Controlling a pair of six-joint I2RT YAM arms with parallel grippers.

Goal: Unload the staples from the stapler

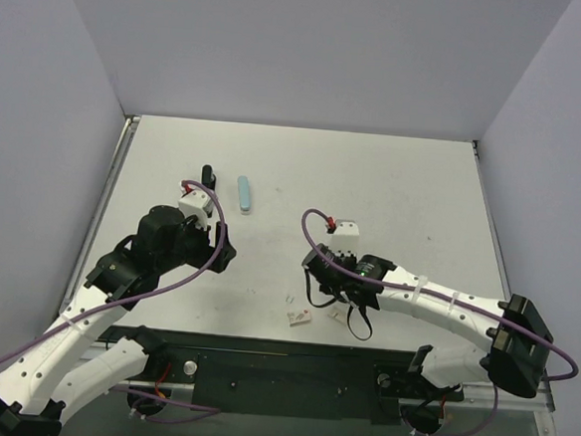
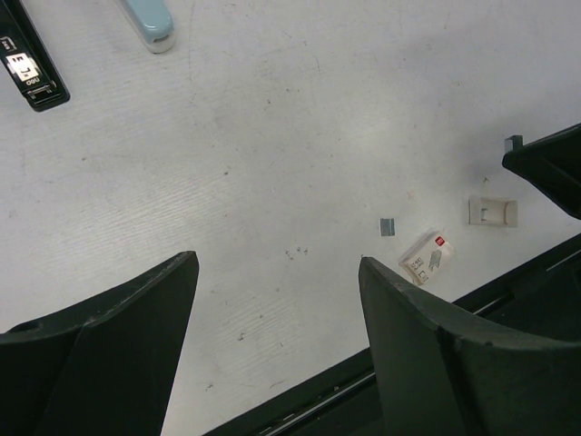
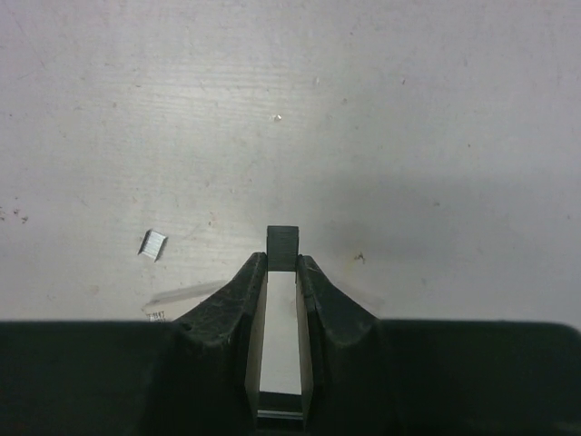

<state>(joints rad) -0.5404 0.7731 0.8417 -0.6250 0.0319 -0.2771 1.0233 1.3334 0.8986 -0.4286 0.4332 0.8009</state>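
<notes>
The white table carries everything, and both arms reach over its near half. The left claw hangs above the bare table, released, with its two fingers wide apart and nothing between them. The right claw is clenched on a small dark block, a short strip of staples, at its fingertips. In the top view the black stapler lies at about 10 o'clock from the middle of the table, flat and untouched by either claw. A light blue oblong thing lies near it, at its 4 o'clock, not touching it. Near the front edge, at about 7 o'clock from the right claw, lies a small white box with a red mark. A white flat piece lies at its 2 o'clock. A short strip of staples lies loose on the table at 10 o'clock from the box, apart from it.
</notes>
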